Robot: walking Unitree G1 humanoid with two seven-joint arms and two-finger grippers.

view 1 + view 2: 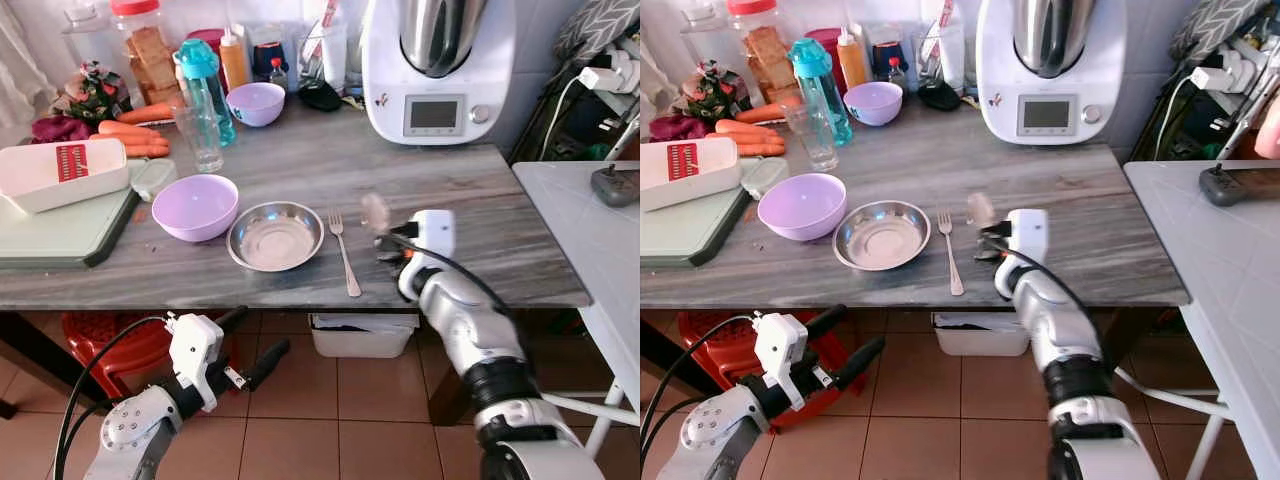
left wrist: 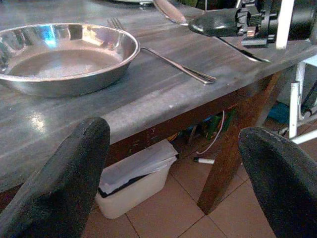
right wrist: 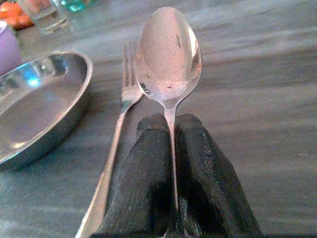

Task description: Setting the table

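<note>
The right gripper (image 3: 171,148) has its two black fingers (image 3: 148,163) pressed together on the thin handle of a spoon (image 3: 168,54), the bowl of the spoon pointing out past the fingertips and held just above the grey marble-look table (image 1: 480,190). Seen from the head, the spoon sits at about 3 o'clock from the fork (image 1: 343,255), close beside it but not touching. The fork lies flat with its tines toward the back of the table, just at 3 o'clock of the steel plate (image 1: 275,235). At 9 o'clock from the plate stands a lilac bowl (image 1: 194,206), nearly touching the plate's rim; a second lilac bowl (image 1: 256,103) stands well back at roughly 12 o'clock, near a clear drinking glass (image 1: 201,140) and a teal water bottle (image 1: 205,85). The left gripper (image 1: 255,345) hangs below the table's front edge — its fingers (image 2: 59,183) spread wide apart with nothing between them — over the tiled floor. A white kitchen machine (image 1: 437,65) stands at the back of the table, at about 1 o'clock from the plate.
</note>
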